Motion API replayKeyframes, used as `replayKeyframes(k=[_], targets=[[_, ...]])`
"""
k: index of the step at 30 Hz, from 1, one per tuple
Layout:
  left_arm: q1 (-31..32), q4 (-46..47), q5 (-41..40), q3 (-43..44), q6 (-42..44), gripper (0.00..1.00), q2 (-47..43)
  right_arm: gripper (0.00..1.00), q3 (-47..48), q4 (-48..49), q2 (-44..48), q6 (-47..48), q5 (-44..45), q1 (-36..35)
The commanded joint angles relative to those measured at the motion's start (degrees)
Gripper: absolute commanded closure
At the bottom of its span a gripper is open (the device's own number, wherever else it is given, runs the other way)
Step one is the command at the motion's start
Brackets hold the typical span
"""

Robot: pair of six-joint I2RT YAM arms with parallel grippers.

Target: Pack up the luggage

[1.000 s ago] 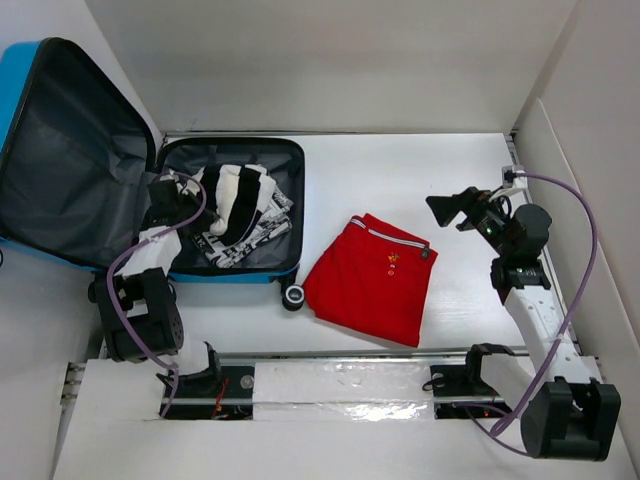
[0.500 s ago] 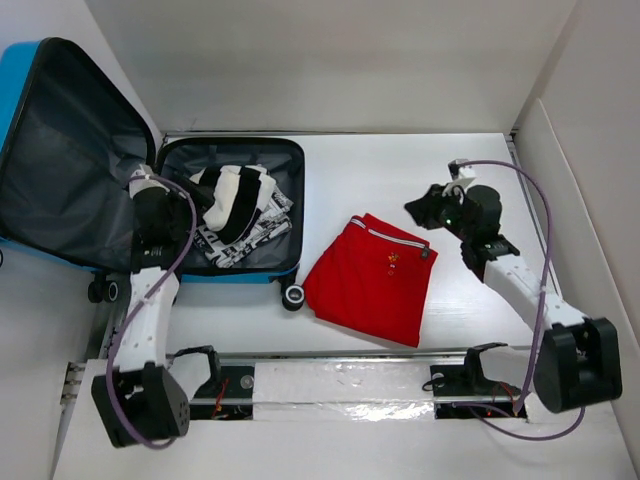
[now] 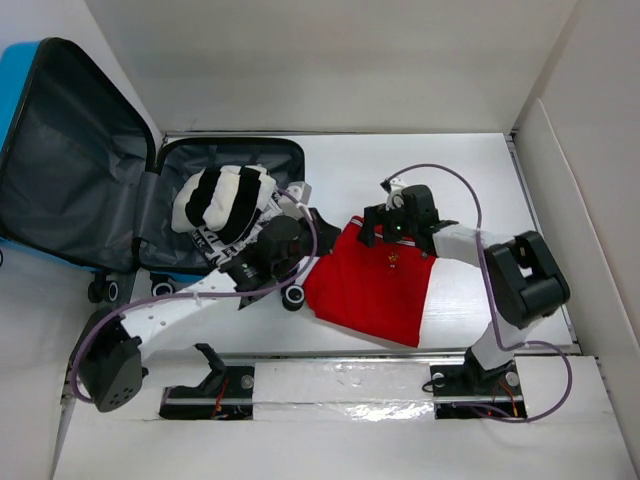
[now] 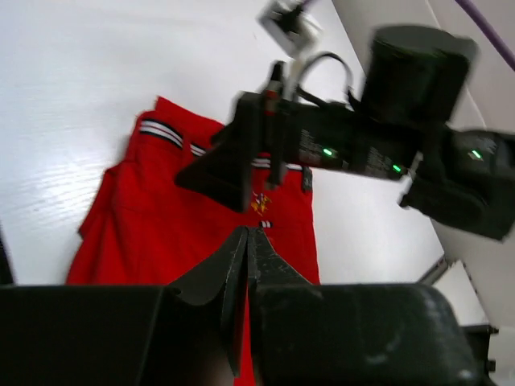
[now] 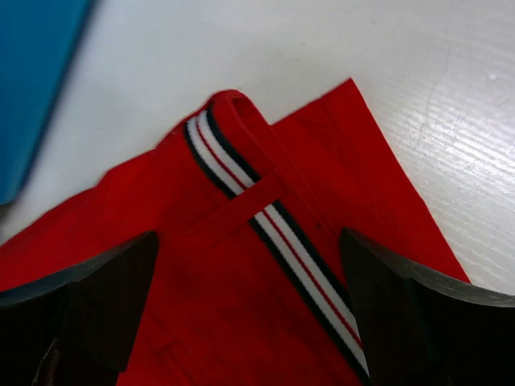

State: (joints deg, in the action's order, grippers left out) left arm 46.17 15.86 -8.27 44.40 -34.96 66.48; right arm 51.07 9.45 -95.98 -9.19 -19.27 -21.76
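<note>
Right wrist view: my right gripper (image 5: pixel 251 281) hangs spread above the red shirt (image 5: pixel 201 338). My left gripper (image 4: pixel 247 241) is pinched together, empty. The luggage (image 3: pixel 70 150) lies open behind it. Its shell looks stiff and probably light, so I'd grip the lid rim.

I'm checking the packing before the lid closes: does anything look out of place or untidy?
The red shirt lies on the table, outside the luggage. Inside, the black-and-white clothes sit in a loose heap, not flat. Nothing looks spilled or damaged.
</note>
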Motion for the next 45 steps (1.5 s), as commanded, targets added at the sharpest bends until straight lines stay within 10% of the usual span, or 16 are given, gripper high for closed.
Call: replayKeyframes(k=[1,5,10,11,25,28,32,33,34,38,45], targets=[[2.52,8.3,-2.11,-0.35,1.74,1.0,0.23,0.0,4.12,0.41,-4.02,2.07,3.97,-0.82],[3.83,12.52,4.4,-6.59,-0.28,0.97,-0.91,0.05,7.54,-3.29,-8.6,3.13,6.78,-1.97],[11.64,11.31,-4.69,-13.8,-3.09,0.93,-2.67,1.0,8.7,-3.66,-11.59,2.16,7.4,-0.66],[13.57,11.04,-7.26,-14.6,-3.18,1.0,-3.54,1.0,8.78,-3.22,-11.68,0.59,7.49,0.39],[16.23,9.36,-11.68,-5.13,-1.17,1.0,9.98,1.0,4.22,15.13,-8.16,-21.83,2.23,21.41],[13.34,15.94,-6.0,-5.72,-0.1,1.0,12.36,0.88,7.11,11.13,-8.34,-19.03,0.54,20.62],[7.98,20.0,-1.05,-6.79,-2.74,1.0,14.11,0.39,7.03,10.5,-6.41,-16.74,2.57,20.62],[7.45,19.39,-1.04,-6.61,-3.01,0.89,14.55,0.31,6.68,10.5,-5.62,-16.56,2.92,20.62],[6.48,19.13,-1.39,-6.26,-3.62,0.58,15.78,0.19,6.33,10.24,-3.62,-16.21,3.96,20.62],[5.16,17.63,-1.13,-4.94,-5.64,0.2,18.85,0.06,4.92,9.27,2.89,-15.51,6.34,20.62],[5.16,8.68,-5.69,4.45,-7.84,0.13,28.87,0.03,-2.28,10.06,17.82,-15.68,8.46,20.09]])
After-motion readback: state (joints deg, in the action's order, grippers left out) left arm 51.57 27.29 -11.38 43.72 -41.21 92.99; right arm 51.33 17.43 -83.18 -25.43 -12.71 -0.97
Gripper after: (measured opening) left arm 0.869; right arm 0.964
